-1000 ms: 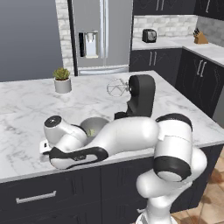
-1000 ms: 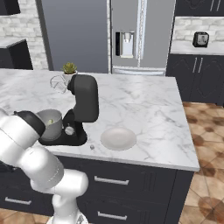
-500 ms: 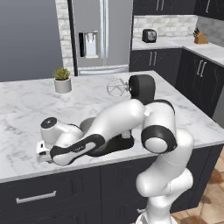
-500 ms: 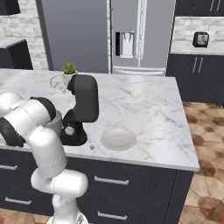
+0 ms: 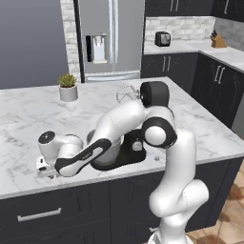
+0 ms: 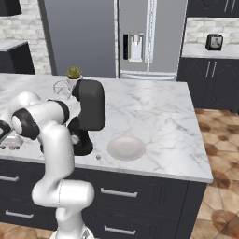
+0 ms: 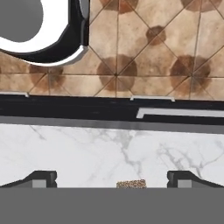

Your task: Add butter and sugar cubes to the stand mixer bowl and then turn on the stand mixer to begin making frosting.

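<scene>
Since the earlier frames we see the arm fold further left and down, its elbow now standing in front of the mixer [image 6: 88, 109] and its hand lowered to the counter's [image 5: 24, 119] front left edge.

In the left base view the gripper [image 5: 44, 169] sits low over the marble near the edge, left of the bowl [image 5: 106, 153]. In the hand view we look down at the counter edge with the floor beyond; the two fingertips [image 7: 40, 178] stand wide apart, released and holding nothing. Between them, at the bottom of that view, lies one sugar cube [image 7: 131, 184], tan-brown and speckled, resting flat on the marble. Only its upper strip shows, running across the gap, so we cannot tell its long axis.

We count one mixer, black, its head raised toward the fridge [image 5: 110, 38] side with the wire whisk [image 5: 126, 94] pointing left in both base views. One grey bowl sits on its base, largely hidden by the arm. One white plate [image 6: 126, 147] lies on the counter just right of the mixer, one plant pot [image 5: 68, 88] at the back. We cannot make out the butter.
</scene>
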You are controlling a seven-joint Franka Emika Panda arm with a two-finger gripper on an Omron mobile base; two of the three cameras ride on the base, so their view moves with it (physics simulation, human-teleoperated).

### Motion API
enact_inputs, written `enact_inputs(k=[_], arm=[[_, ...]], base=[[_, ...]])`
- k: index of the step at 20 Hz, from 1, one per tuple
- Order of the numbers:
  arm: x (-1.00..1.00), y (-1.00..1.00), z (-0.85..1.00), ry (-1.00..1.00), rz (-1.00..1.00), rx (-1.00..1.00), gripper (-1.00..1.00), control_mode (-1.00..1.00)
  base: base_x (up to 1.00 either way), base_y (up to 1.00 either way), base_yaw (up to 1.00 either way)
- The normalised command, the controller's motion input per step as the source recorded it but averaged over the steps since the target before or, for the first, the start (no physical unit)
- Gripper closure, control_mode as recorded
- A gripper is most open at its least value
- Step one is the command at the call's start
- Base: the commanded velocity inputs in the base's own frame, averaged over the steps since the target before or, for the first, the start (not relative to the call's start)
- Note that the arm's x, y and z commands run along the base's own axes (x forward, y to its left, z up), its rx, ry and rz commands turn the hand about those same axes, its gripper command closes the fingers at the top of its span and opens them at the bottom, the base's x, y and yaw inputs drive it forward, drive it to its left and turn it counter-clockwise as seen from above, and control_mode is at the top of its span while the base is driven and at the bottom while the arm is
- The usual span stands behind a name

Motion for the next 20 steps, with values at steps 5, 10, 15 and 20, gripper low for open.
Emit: enact_inputs(k=[5, 10, 15, 20], arm=[[0.29, 0.15, -0.23, 0.00, 0.00, -0.03, -1.00, -1.00], [0.26, 0.03, -0.28, 0.00, 0.00, -0.04, -1.00, -1.00], [0.23, 0.02, -0.35, 0.01, 0.00, -0.05, 1.00, -1.00], [0.12, 0.00, -0.25, 0.01, 0.00, -0.04, 1.00, -1.00]], base=[[0.00, 0.00, 0.00], [0.00, 0.00, 0.00], [0.00, 0.00, 0.00], [0.00, 0.00, 0.00]])
